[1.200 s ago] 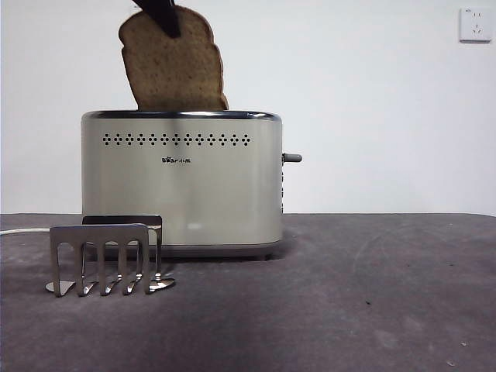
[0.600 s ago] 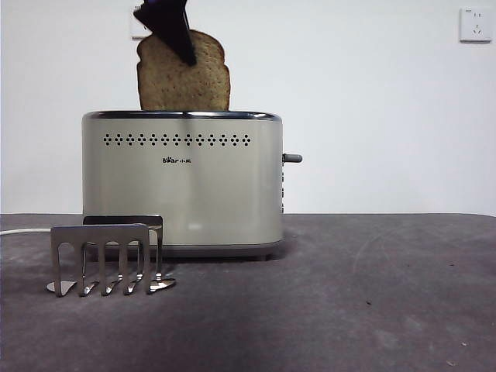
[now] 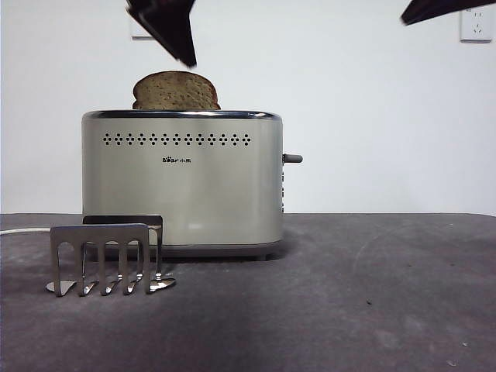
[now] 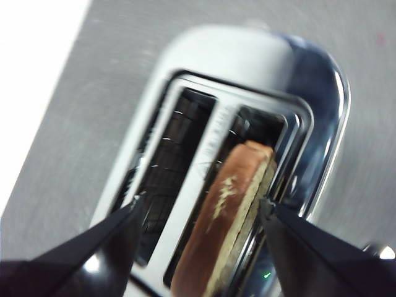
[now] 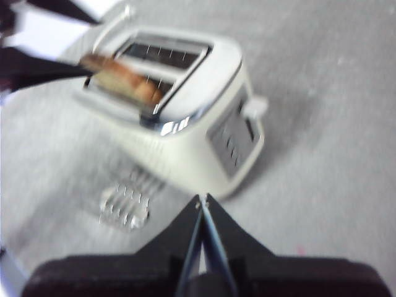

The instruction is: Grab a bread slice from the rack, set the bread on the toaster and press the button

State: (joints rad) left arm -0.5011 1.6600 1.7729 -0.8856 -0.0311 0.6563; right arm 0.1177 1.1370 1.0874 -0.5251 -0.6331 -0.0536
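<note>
The slice of bread [image 3: 175,91] sits in one slot of the toaster [image 3: 183,182], only its domed top showing. At its 12 o'clock the left gripper [image 4: 201,207] hangs released, jaws spread. The right gripper [image 5: 202,199] is pinched closed and empty.

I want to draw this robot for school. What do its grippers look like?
Both are black. The left gripper has two long, flat jaws that narrow to pointed tips, like wedges, with a slightly shiny surface. The right gripper has the same tapering jaws rising from a wide, blocky black base, with thin pale lines along their inner edges. No cables, stickers or markings show. In the front view they appear only as dark pointed shapes.
</note>
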